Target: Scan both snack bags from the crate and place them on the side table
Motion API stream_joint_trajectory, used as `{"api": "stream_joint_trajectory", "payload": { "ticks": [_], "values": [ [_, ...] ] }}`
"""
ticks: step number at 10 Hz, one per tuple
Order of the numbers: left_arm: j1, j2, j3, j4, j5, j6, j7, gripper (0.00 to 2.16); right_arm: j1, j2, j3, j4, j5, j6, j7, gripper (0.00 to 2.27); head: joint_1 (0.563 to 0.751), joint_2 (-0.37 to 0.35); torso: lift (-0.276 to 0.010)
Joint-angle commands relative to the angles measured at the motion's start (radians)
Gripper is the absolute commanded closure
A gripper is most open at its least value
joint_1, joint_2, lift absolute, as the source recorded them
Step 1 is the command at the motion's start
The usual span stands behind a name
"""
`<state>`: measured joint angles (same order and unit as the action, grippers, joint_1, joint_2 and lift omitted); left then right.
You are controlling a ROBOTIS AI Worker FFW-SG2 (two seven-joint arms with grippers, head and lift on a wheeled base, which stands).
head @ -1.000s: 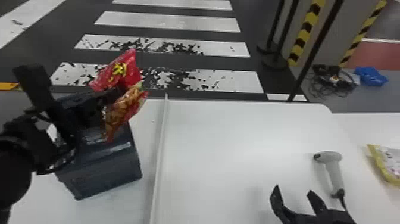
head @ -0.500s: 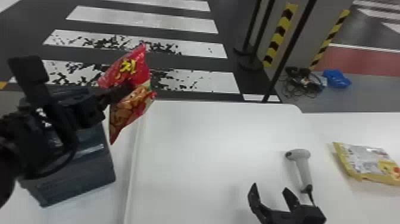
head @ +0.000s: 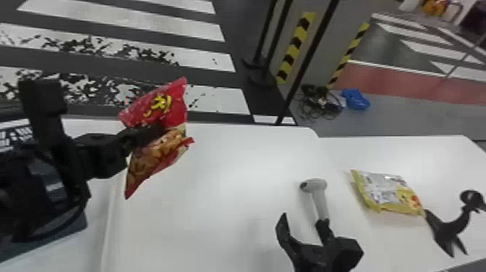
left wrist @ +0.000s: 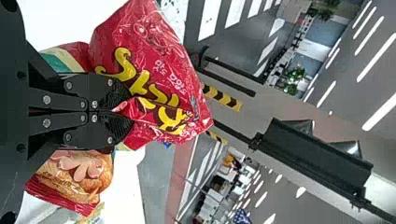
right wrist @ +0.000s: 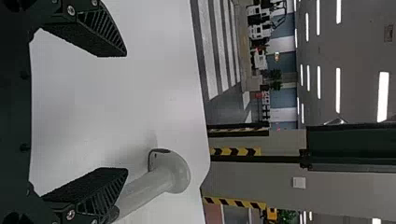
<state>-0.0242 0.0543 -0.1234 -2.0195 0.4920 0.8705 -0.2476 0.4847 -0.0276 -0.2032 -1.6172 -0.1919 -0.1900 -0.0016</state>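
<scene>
On the left of the head view, my left gripper (head: 153, 134) is shut on the red snack bag (head: 155, 108), above the white table's left part. In the left wrist view the left gripper (left wrist: 114, 112) pinches the red snack bag (left wrist: 154, 70) at its middle, and the bag bends around the fingers. My right gripper (head: 303, 226) stands open over the table, near the grey scanner (head: 319, 197). The right wrist view has the right gripper (right wrist: 123, 112) with its fingers wide apart and the scanner (right wrist: 170, 172) beyond one of them. A yellow snack bag (head: 388, 193) lies on the side table at right.
The dark crate (head: 72, 231) is at the left, partly behind the left arm. A raised edge (head: 108, 224) runs along the white table's left side. A black stand (head: 448, 228) is at the far right, touching or close to the yellow bag. Dark posts rise behind the table.
The head view has turned toward the right, bringing more of the side table into sight. The left gripper has carried the red bag rightward, away from above the crate. The right gripper stays open near the scanner.
</scene>
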Motion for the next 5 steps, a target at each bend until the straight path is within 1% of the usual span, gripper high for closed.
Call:
{"api": "stream_joint_trajectory", "payload": {
  "ticks": [1, 3, 4, 5],
  "values": [
    [0.006, -0.013, -0.058, 0.018, -0.047, 0.000, 0.004, 2.14, 0.000, 0.000, -0.013, -0.029, -0.012, 0.011, 0.000, 0.12, 0.695, -0.350, -0.095],
    [0.007, -0.021, -0.134, 0.062, -0.115, 0.000, 0.013, 2.14, 0.015, 0.000, -0.015, -0.072, -0.066, -0.013, 0.020, 0.11, 0.695, -0.350, -0.095],
    [0.006, -0.024, -0.176, 0.093, -0.151, 0.000, 0.025, 2.14, 0.029, 0.006, -0.015, -0.099, -0.104, -0.044, 0.068, 0.11, 0.695, -0.350, -0.095],
    [0.009, -0.025, -0.200, 0.119, -0.175, -0.003, 0.036, 2.14, 0.032, 0.009, -0.002, -0.121, -0.113, -0.047, 0.084, 0.11, 0.695, -0.350, -0.095]
  ]
}}
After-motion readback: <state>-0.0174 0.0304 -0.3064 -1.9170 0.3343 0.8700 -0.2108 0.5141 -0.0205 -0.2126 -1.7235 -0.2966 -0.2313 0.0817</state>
